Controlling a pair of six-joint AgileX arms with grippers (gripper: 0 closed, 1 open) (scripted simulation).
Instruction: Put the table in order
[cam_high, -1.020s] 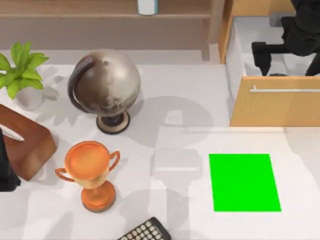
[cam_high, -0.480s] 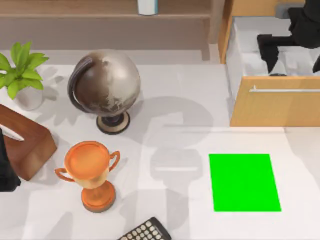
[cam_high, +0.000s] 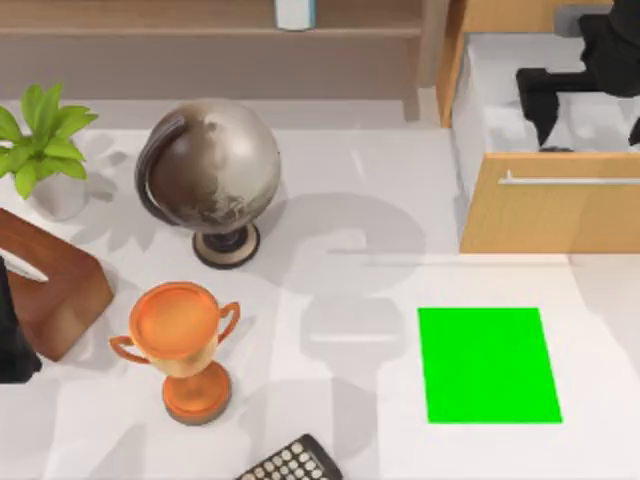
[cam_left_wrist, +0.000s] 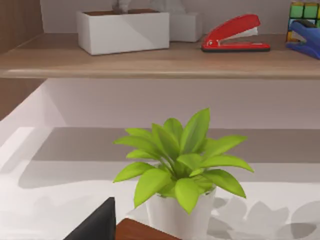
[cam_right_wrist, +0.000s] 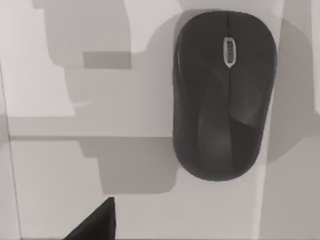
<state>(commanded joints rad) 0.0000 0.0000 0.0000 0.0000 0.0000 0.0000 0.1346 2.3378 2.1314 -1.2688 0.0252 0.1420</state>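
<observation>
Hovering: right gripper (cam_high: 585, 95) above open drawer (cam_high: 552, 205) containing black mouse (cam_right_wrist: 223, 92) | claw state: cannot tell | left arm (cam_high: 12, 340) parked at table (cam_high: 370, 190) left edge

- The table (cam_high: 380, 180) is smooth, matt white.
- The drawer unit (cam_high: 550, 215) is light wood with 1 metal bar handle (cam_high: 570, 180).
- The trophy (cam_high: 180, 345) is glossy orange.
- The mouse (cam_right_wrist: 222, 95) is matt black plastic.
</observation>
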